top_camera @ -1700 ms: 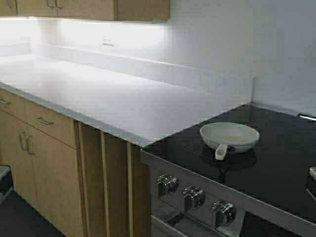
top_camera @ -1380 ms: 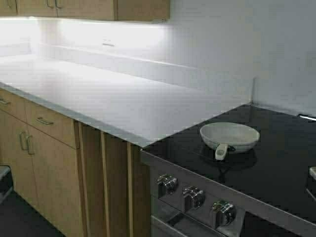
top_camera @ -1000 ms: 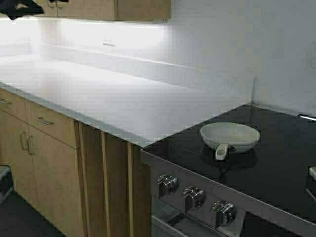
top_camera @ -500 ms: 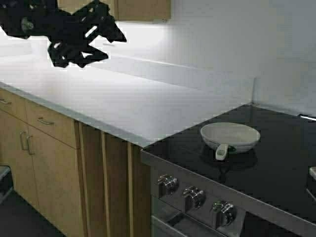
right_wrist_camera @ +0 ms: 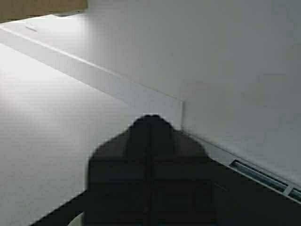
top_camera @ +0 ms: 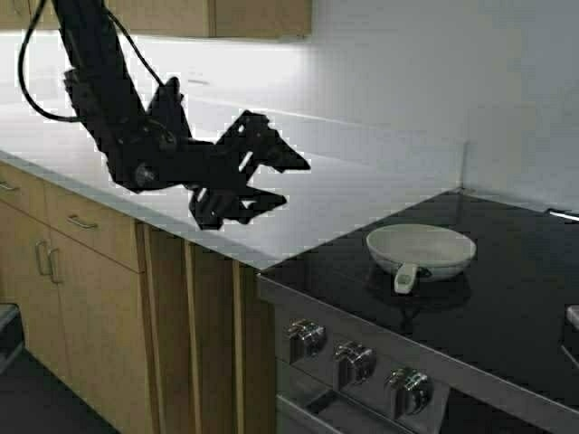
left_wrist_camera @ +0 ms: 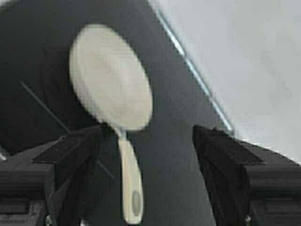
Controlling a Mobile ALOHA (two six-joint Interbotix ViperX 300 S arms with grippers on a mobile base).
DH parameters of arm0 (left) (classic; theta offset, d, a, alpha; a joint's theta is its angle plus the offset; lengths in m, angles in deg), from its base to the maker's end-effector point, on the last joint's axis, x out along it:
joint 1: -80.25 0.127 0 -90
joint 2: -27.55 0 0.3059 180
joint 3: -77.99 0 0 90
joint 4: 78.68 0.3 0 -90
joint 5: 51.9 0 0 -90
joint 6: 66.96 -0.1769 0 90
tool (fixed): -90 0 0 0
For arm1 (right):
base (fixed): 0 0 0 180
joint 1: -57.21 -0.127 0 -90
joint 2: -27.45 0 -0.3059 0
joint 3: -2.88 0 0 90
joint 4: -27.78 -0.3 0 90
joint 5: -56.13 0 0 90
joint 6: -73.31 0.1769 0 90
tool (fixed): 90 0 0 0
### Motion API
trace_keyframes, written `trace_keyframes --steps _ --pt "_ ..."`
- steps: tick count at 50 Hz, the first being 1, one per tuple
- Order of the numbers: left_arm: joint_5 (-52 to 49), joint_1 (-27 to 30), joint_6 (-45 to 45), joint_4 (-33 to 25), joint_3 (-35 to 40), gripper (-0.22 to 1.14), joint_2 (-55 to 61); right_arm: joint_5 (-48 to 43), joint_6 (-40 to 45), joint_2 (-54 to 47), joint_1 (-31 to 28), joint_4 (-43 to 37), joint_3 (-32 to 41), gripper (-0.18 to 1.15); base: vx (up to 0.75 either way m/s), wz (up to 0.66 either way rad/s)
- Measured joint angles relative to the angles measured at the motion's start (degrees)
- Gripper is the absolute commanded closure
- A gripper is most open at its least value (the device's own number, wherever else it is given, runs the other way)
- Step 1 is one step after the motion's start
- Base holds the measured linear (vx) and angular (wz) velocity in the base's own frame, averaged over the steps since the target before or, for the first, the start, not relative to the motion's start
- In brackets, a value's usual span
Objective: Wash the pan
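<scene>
The pan [top_camera: 421, 249], cream-white with a short pale handle, sits on the black glass cooktop [top_camera: 507, 298], handle toward the stove's front. My left gripper [top_camera: 285, 181] is open and empty, in the air over the white counter, well left of the pan. In the left wrist view the pan [left_wrist_camera: 110, 77] lies ahead between the spread fingers [left_wrist_camera: 70, 155], apart from them. My right gripper [right_wrist_camera: 150, 117] is shut and empty in its wrist view, facing the wall corner; it does not show in the high view.
The white counter [top_camera: 181, 172] runs from the left to the cooktop. Wooden cabinets [top_camera: 90, 271] stand below it, and more hang above. Stove knobs [top_camera: 355, 362] line the stove's front panel. A white wall and backsplash [top_camera: 380, 136] stand behind.
My left arm has come into the high view from the upper left and swung down and right over the counter toward the pan. The pan has not moved.
</scene>
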Motion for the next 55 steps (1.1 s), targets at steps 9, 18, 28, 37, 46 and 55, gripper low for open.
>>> trace_keyframes --steps 9,18,28,37,46,55 --pt "0.3 -2.7 5.0 0.2 7.6 -0.02 7.0 0.1 0.0 0.1 0.0 -0.1 -0.1 0.9 0.0 0.0" --pt "0.4 -2.9 11.0 0.4 14.0 -0.02 12.6 0.2 0.0 0.1 0.0 -0.1 -0.1 0.9 0.0 0.0" --pt "0.4 -4.0 15.7 1.4 19.8 -0.02 17.1 0.6 0.0 0.0 0.0 -0.1 -0.3 0.9 0.01 0.0" --pt "0.3 -5.2 18.7 1.5 23.4 -0.02 20.7 0.8 0.0 -0.2 0.0 -0.1 -0.3 0.9 0.01 0.0" --pt "0.4 -6.9 21.9 1.5 26.2 -0.02 24.0 0.8 0.0 -0.3 0.1 -0.1 -0.3 0.9 0.01 -0.01" --pt "0.4 -8.1 23.8 1.5 28.6 -0.02 26.1 0.8 0.0 -0.3 0.0 -0.1 -0.3 0.9 0.01 0.0"
